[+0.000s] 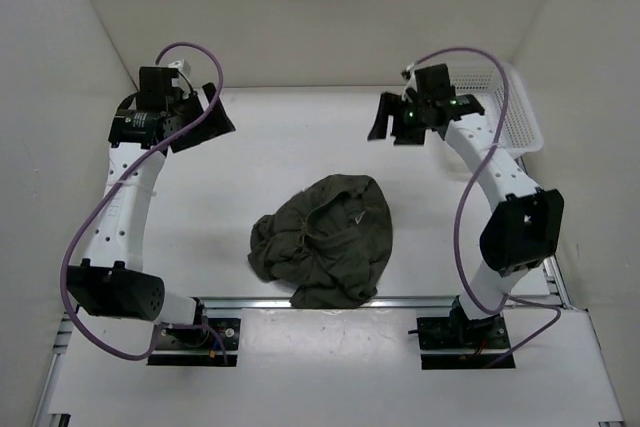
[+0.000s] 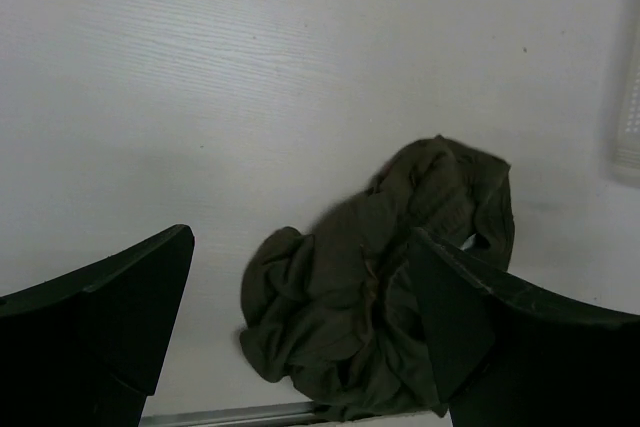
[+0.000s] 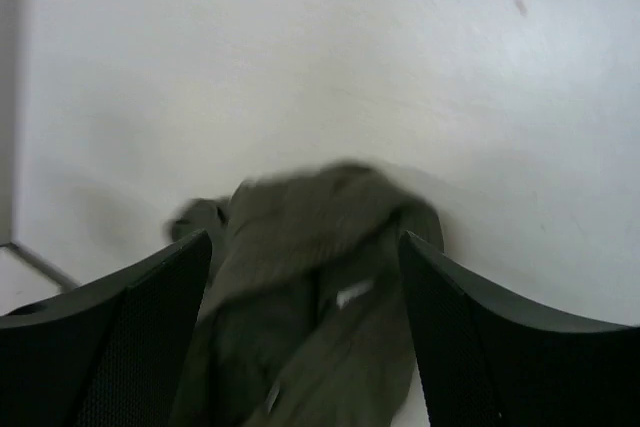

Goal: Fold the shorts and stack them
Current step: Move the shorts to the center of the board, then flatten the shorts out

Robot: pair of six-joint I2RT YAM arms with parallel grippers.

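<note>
I'm looking down on a matte white table [image 1: 300,137] closed in by plain white walls [image 1: 300,17], with a metal rail [image 1: 420,300] running along its near edge by the arm bases. The left claw [image 1: 203,127] is raised at the far left with its fingers spread wide, gripping nothing. The right claw [image 1: 393,122] is raised at the far right, also released and holding nothing. The shorts [image 1: 325,242] lie in a crumpled dark olive heap well nearer than both claws and roughly midway between them, their near hem reaching the rail. A white mesh basket [image 1: 522,115] stands just right of the right claw against the wall. That arm covers part of it, so I cannot tell its contents.
</note>
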